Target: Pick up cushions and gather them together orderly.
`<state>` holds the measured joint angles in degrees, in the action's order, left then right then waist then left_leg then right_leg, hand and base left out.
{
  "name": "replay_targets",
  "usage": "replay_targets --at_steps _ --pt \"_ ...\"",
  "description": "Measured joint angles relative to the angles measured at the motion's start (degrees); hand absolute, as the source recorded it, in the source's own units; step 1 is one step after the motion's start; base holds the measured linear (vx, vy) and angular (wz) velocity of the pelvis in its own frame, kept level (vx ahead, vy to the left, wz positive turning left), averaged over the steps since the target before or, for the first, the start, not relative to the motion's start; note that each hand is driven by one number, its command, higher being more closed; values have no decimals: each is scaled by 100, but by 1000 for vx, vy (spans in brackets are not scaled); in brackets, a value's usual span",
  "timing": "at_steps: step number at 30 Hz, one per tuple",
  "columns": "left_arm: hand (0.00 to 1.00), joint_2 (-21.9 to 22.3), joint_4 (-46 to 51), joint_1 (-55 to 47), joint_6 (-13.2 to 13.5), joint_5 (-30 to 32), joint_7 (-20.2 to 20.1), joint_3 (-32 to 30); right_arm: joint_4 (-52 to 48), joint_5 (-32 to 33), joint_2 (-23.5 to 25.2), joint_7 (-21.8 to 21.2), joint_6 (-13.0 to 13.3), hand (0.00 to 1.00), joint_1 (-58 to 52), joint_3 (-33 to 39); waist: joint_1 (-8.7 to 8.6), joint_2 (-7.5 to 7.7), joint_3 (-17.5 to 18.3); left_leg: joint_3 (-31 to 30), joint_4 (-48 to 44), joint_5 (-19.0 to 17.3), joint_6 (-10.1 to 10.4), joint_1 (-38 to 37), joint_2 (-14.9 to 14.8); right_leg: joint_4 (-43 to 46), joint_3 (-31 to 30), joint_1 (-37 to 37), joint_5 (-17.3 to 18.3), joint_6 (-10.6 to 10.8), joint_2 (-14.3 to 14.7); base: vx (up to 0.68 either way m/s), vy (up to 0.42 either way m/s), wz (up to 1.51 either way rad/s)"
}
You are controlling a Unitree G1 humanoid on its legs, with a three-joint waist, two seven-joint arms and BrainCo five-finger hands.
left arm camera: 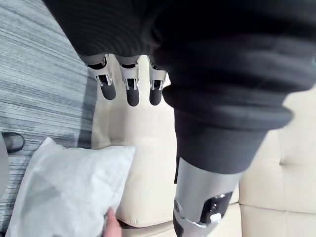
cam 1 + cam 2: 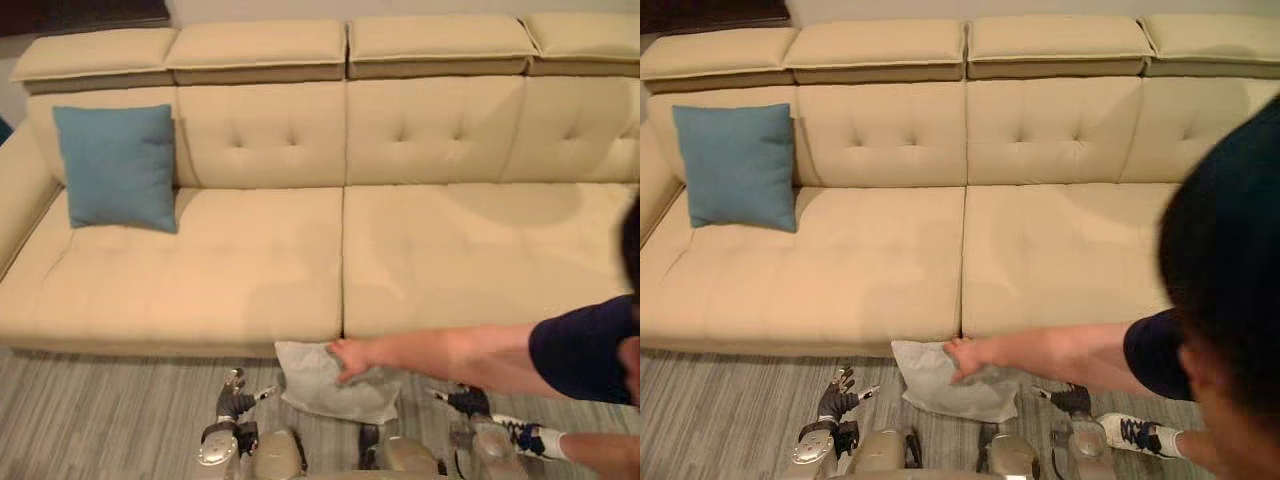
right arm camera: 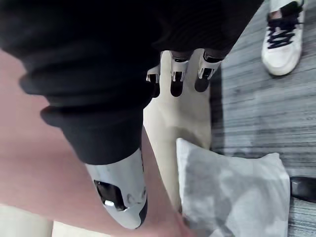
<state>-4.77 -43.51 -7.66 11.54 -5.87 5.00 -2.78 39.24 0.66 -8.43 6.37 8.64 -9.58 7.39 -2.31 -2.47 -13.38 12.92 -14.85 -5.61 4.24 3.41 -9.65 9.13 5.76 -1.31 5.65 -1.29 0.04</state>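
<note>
My left robot hand (image 1: 132, 94) and right robot hand (image 3: 177, 85) hang open, both empty. A person's hand (image 2: 350, 358) holds the grey cushion (image 2: 325, 395); the blue cushion (image 2: 118, 167) leans on the sofa (image 2: 450, 250).

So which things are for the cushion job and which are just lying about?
For the job: blue cushion on the sofa, grey cushion on the floor.
Just about: a person's hand on the grey cushion, a white shoe.

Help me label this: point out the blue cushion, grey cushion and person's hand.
blue cushion (image 2: 115, 165), left eye view, centre of face.
grey cushion (image 2: 320, 392), left eye view, lower middle.
person's hand (image 2: 352, 358), left eye view, back.
</note>
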Motion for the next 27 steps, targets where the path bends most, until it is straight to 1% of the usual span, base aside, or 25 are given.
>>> replay_targets --at_steps 1,3,4,5,6,7,8,9,10,11,12,13,14,15,17,18,21,23,24,27 --pt "0 -18 2 23 1 2 0 -2 -1 -1 -1 11 0 0 -12 6 -1 54 11 77 139 4 -6 -57 67 29 -100 73 41 78 -72 132 155 -32" --pt "0 -82 12 71 6 2 5 -2 6 -2 5 91 3 0 128 -3 15 111 -25 290 226 0 -39 53 172 167 -284 385 76 177 -185 63 111 -39" --pt "0 -116 12 107 5 2 6 -1 23 -2 5 114 5 0 216 -9 15 119 -81 344 187 -13 -60 121 185 240 -308 501 94 207 -209 22 106 -37" --pt "0 -193 15 252 5 -7 17 2 110 0 3 129 10 0 450 -7 15 118 -242 437 8 -60 -135 335 180 458 -405 773 128 260 -232 -38 107 -34" --pt "0 -290 27 496 4 -13 39 19 245 2 -2 144 12 0 773 -10 19 119 -474 463 -256 -122 -228 606 150 688 -479 1071 137 274 -234 -82 99 -28" --pt "0 -330 34 636 6 -23 57 30 283 7 -3 164 5 0 927 -20 28 108 -580 464 -387 -150 -268 755 126 789 -496 1208 146 288 -236 -134 96 -21" --pt "0 -418 80 946 22 -32 121 73 336 61 4 254 5 0 1286 -59 46 85 -805 488 -713 -259 -333 1112 49 1084 -545 1585 178 337 -228 -160 78 -18" --pt "0 -468 100 1176 28 -52 166 95 324 110 11 305 8 0 1531 -89 92 83 -943 529 -951 -345 -365 1382 4 1356 -616 1907 227 374 -221 -160 73 -24" --pt "0 -474 129 1291 29 -83 180 95 313 116 6 356 9 0 1654 -125 126 74 -1020 585 -1098 -408 -383 1512 -42 1503 -652 2086 245 380 -213 -172 66 -37" --pt "0 -463 155 1516 68 -121 252 100 293 147 8 376 13 0 1889 -203 173 83 -1135 633 -1451 -580 -434 1859 -103 1835 -743 2472 381 390 -208 -178 44 -32" --pt "0 -434 180 1640 95 -154 304 95 244 154 14 409 5 0 2047 -300 171 56 -1199 639 -1751 -724 -461 2161 -176 2096 -745 2771 472 392 -195 -174 44 -30" --pt "0 -429 203 1704 120 -206 327 97 216 155 30 458 4 0 2152 -370 170 54 -1241 647 -1919 -795 -476 2335 -210 2241 -763 2959 506 409 -190 -174 49 -19" --pt "0 -376 207 1859 129 -258 402 82 191 155 72 534 5 0 2336 -493 163 51 -1264 661 -2207 -893 -513 2721 -271 2485 -800 3369 545 416 -178 -158 61 -21" --pt "0 -318 239 1992 130 -287 432 55 191 155 104 605 0 0 2502 -598 178 48 -1307 697 -2358 -970 -517 2976 -337 2580 -826 3620 545 418 -155 -147 64 -21" --pt "0 -219 254 2188 136 -373 515 29 152 158 176 649 -3 0 2702 -697 230 51 -1399 710 -2579 -1003 -547 3285 -424 2709 -859 3917 537 421 -106 -111 47 -19" --pt "0 -87 264 2359 141 -444 548 -21 -7 161 261 749 -2 0 2849 -765 306 48 -1414 709 -2737 -1044 -587 3582 -479 2834 -871 4222 537 421 -82 -102 30 -15" --pt "0 196 396 2740 159 -522 654 -206 -74 158 396 886 0 0 3361 -873 329 61 -1556 643 -3030 -1043 -654 4110 -569 3069 -873 4703 535 418 -46 -46 9 -3" --pt "0 289 497 2925 161 -571 674 -234 -228 155 435 976 2 0 3653 -918 347 60 -1675 611 -3129 -1045 -658 4291 -600 3150 -855 4861 534 418 -33 -15 1 0" --pt "0 348 528 3006 165 -579 685 -236 -307 154 478 1006 8 0 3829 -919 351 60 -1694 596 -3176 -1048 -665 4381 -619 3192 -843 4939 533 416 -26 0 0 0" --pt "0 491 680 3036 169 -579 768 -234 -436 148 489 1040 13 0 3918 -922 396 60 -1693 589 -3190 -1047 -666 4389 -627 3212 -830 4944 533 416 -26 0 0 0"
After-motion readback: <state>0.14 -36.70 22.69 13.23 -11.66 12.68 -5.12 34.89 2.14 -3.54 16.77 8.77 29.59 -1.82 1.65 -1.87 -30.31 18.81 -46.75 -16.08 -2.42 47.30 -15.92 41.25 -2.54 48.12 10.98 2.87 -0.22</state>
